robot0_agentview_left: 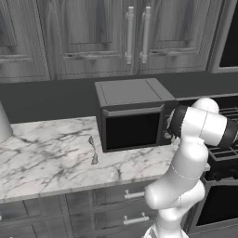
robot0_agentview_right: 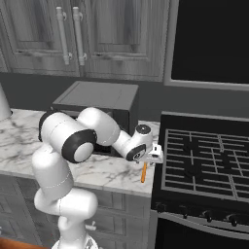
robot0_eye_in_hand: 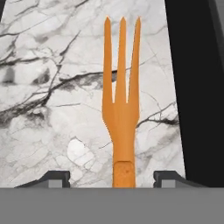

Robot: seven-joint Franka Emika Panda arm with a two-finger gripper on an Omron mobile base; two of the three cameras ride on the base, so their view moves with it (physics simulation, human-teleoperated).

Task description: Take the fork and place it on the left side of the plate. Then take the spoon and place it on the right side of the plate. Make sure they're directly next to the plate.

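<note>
Tight corner by the stove, open marble to nine o'clock

I'm seeing the microwave (robot0_agentview_left: pixel 132 114) blocking the counter (robot0_agentview_left: pixel 51 153) at twelve o'clock, the stove (robot0_agentview_right: pixel 209 160) walling three o'clock beside the fork (robot0_agentview_right: pixel 144 172); the spoon (robot0_agentview_left: pixel 93 149) is lying alone on wide bare marble toward nine o'clock, where I'm finding passing room under the cabinets (robot0_agentview_left: pixel 93 32).

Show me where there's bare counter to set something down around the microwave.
Open marble counter lies left of the microwave, apart from the spoon. Right of it, the narrow strip beside the stove is crowded by the gripper over the fork.
</note>
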